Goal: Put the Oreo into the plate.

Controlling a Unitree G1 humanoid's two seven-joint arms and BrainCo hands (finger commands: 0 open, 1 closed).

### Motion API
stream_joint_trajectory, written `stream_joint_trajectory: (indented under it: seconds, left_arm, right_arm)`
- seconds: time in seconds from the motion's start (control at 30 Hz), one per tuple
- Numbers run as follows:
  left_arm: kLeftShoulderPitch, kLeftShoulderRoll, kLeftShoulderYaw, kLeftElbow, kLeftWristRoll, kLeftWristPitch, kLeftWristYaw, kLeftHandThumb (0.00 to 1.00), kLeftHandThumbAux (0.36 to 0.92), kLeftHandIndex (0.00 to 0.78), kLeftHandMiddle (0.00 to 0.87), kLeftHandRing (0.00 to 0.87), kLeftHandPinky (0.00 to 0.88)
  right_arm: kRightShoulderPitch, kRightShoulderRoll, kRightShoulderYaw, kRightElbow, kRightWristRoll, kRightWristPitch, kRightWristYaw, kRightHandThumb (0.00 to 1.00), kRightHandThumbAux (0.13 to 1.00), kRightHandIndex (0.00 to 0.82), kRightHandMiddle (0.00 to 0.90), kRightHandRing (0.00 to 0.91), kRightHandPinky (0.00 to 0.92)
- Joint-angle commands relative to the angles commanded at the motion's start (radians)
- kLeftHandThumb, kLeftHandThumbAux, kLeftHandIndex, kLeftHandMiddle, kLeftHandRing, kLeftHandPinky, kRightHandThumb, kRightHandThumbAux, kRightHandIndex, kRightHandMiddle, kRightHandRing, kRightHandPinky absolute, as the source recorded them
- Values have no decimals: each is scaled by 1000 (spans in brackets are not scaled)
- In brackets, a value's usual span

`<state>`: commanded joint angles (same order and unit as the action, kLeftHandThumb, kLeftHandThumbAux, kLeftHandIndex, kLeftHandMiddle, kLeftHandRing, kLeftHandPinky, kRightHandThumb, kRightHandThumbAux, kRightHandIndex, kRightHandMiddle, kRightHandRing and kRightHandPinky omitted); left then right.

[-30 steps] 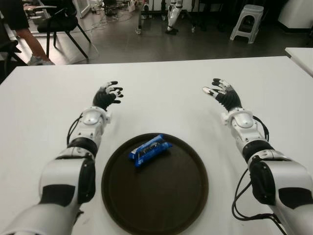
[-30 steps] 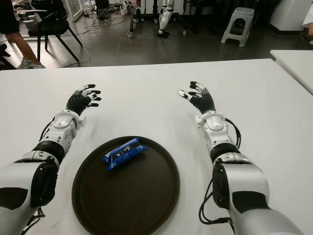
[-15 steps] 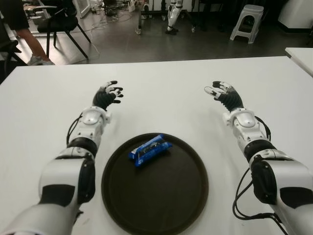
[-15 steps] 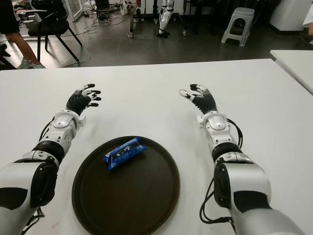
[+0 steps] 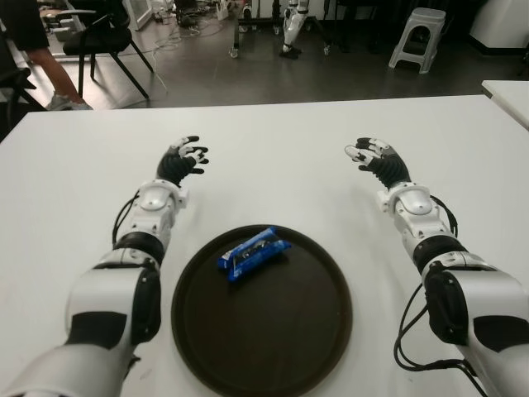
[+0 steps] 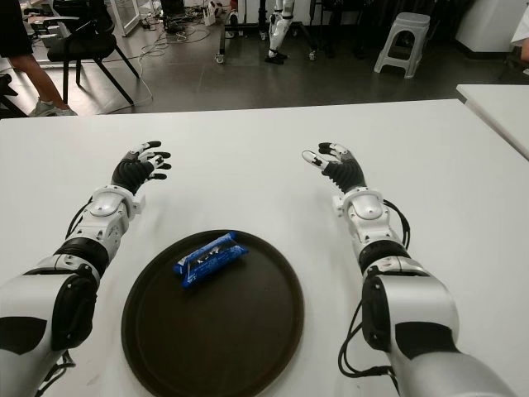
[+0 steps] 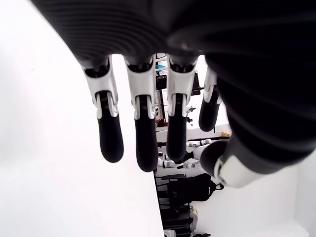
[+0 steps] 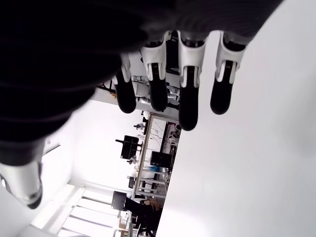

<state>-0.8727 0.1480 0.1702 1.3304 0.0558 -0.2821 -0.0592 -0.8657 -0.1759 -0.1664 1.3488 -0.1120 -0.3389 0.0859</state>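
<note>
White table (image 5: 273, 149) throughout, carrying dark round plate (image 5: 310, 347) close to the body. Going left to right: left hand (image 5: 183, 159) out over bare table, fingers spread and straight, gripping nothing, as confirmed by its own wrist view. Nearer the body from that hand and a little toward the right hand, blue Oreo (image 5: 254, 253) packet already lying inside the plate, on the part of the plate nearest the hands, long axis slanting from near-left to far-right. Somewhat closer to the left hand than to the right. Further right, right hand (image 5: 377, 157) likewise extended over bare table, fingers loosely open, empty; Oreo well back toward the body from it and off toward the left hand. Neither hand touching packet or plate. Judged from this layout: placement apparently done, nothing left to grasp, both hands clear of the plate.
</note>
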Motion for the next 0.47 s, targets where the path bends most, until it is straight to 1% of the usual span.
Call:
stream_joint_trajectory:
  seconds: [0.3, 0.47]
  left_arm:
    - [0, 0, 3, 0, -3, 0, 0, 89, 654, 193, 309, 342, 392]
    - [1, 2, -1, -1, 1, 0, 1, 80, 648, 195, 309, 342, 390]
  right_arm:
    - [1, 0, 7, 0, -4, 4, 13, 64, 545, 229, 327, 359, 404]
    - [2, 3, 16, 0, -11, 10, 11, 69, 539, 222, 322, 350, 387]
